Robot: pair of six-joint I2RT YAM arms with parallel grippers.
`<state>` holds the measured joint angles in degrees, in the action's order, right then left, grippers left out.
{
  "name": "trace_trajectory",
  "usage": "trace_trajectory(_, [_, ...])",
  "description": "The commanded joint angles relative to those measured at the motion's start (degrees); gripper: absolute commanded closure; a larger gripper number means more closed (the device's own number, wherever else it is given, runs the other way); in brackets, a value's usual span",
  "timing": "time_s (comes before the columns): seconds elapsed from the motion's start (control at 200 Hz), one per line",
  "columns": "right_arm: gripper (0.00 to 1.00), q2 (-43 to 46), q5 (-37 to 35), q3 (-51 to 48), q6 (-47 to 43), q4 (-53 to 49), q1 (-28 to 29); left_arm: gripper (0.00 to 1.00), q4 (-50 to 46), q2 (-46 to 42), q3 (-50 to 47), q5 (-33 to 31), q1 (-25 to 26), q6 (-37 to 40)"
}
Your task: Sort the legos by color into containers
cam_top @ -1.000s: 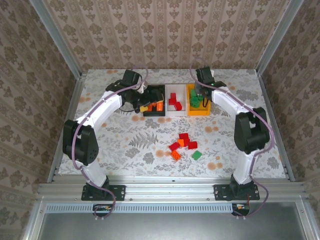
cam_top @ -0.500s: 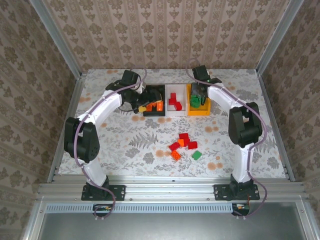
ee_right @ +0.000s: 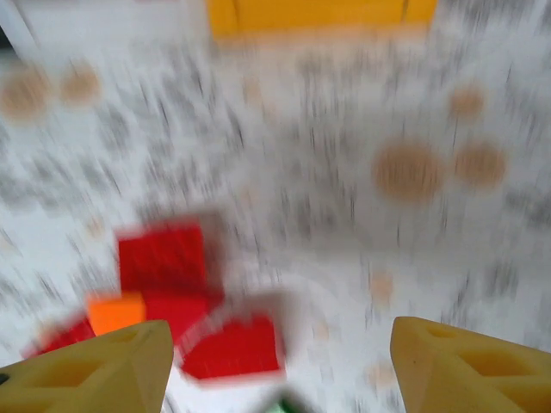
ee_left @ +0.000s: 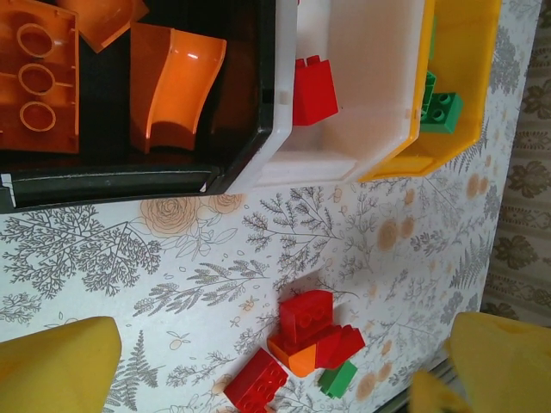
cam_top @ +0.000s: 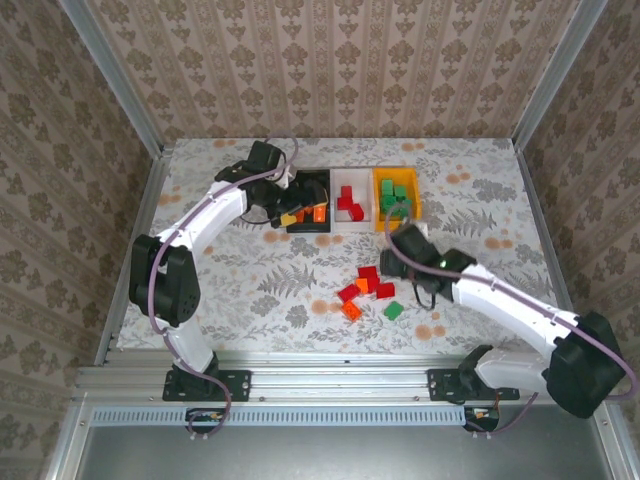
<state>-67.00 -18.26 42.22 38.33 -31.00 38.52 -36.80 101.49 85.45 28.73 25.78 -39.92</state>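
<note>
Three bins stand in a row at the back: black point(cam_top: 308, 228), white point(cam_top: 350, 228) and orange-yellow point(cam_top: 397, 227). Orange legos point(ee_left: 176, 95) lie in the black one, red ones point(ee_left: 314, 90) in the white one, green ones point(ee_left: 441, 112) in the yellow one. A loose pile of red, orange and green legos point(cam_top: 366, 292) sits mid-table. My left gripper point(cam_top: 295, 210) hangs open and empty at the black bin's near edge. My right gripper point(cam_top: 400, 240) is open and empty between the yellow bin and the pile; its blurred wrist view shows red bricks point(ee_right: 162, 258) just ahead.
Metal frame rails point(cam_top: 340, 378) run along the near edge, and patterned walls close in the table on three sides. The floral tablecloth point(cam_top: 240, 290) lies bare to the left of the pile.
My right gripper has left the yellow bin and swung toward the near side, down to the pile, with its jaws now apart. The left arm has barely moved.
</note>
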Motion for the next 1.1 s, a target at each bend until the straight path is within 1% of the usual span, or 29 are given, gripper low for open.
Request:
trace_trajectory(0.0, [0.3,2.54,0.3,-4.08,11.15,-4.5,3.9,0.0,-0.12,-2.87,-0.31,0.2,-0.03,-0.49])
trace_trajectory(0.075, [0.29,1.55,0.56,-5.5,11.96,-5.41,6.13,0.0,-0.12,-2.96,-0.21,0.34,-0.01,-0.51])
trace_trajectory(0.11, [0.28,0.56,2.01,-5.97,11.26,-4.9,6.44,0.0,-0.12,-2.97,-0.24,0.4,-0.03,-0.5])
trace_trajectory(0.115, [0.28,0.43,2.23,-6.03,11.07,-4.83,6.41,0.0,-0.12,-2.97,-0.22,0.43,0.76,-0.51])
trace_trajectory(0.16, [0.26,-1.69,3.34,-5.88,10.39,-4.59,6.6,0.0,-0.04,-2.89,-0.2,0.51,1.68,-0.46])
trace_trajectory(0.31, [0.22,-8.05,4.18,-4.86,9.31,-3.27,9.07,0.0,-0.03,-2.55,-0.37,0.51,1.93,-0.42])
trace_trajectory(0.45, [0.2,-10.98,5.59,-5.28,10.62,-0.18,9.29,0.0,0.08,-2.18,-0.37,0.89,2.04,-0.57])
trace_trajectory(0.665, [0.21,-10.95,8.15,-5.24,13.19,3.84,9.77,0.0,0.07,-1.94,-0.4,0.88,2.13,-0.59])
trace_trajectory(0.885, [0.24,-12.12,2.79,-3.9,12.21,0.62,9.51,0.0,0.06,-2.0,-0.38,0.91,2.22,-0.59])
trace_trajectory(0.965, [0.26,-12.36,3.07,-3.73,11.84,1.08,9.22,0.0,0.12,-1.91,-0.37,0.97,2.17,-0.6])
trace_trajectory(0.985, [0.27,-13.95,3.13,-3.72,11.86,1.32,9.2,0.0,0.14,-1.91,-0.37,0.98,2.17,-0.54])
trace_trajectory(1.095, [0.3,-15.93,4.27,-3.5,10.32,4.36,9.2,0.0,0.06,-1.91,-0.37,0.91,2.26,-0.51])
